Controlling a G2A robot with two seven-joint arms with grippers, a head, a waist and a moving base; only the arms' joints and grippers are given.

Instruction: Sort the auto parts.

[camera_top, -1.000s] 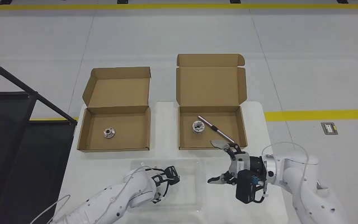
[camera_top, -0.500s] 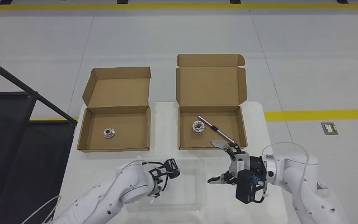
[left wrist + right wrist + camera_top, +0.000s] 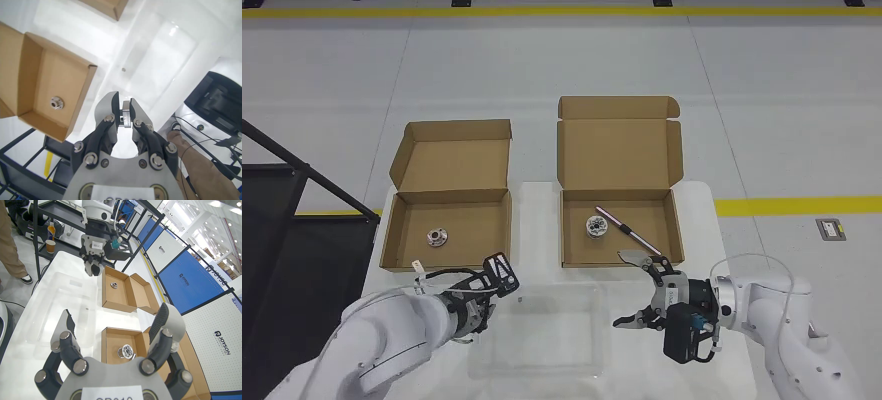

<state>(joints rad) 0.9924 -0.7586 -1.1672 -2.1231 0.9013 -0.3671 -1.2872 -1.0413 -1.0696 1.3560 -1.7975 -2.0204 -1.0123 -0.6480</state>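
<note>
Left gripper (image 3: 124, 102) is clamped on small metal part (image 3: 126, 115), held just beside left box (image 3: 392, 235). Right gripper (image 3: 115, 311) wide open, empty. Flanged hub (image 3: 437, 237), disc (image 3: 595, 225), rod (image 3: 627, 230) already boxed; one small piece (image 3: 123, 69) left in clear tray (image 3: 542, 290).

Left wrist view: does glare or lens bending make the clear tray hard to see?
Left wrist view: small glare spots sit on the clear tray, whose walls nearly merge with the white table; the cardboard box shows edges bowed by the wide lens. Top view: even light, the tray's rim faint.
</note>
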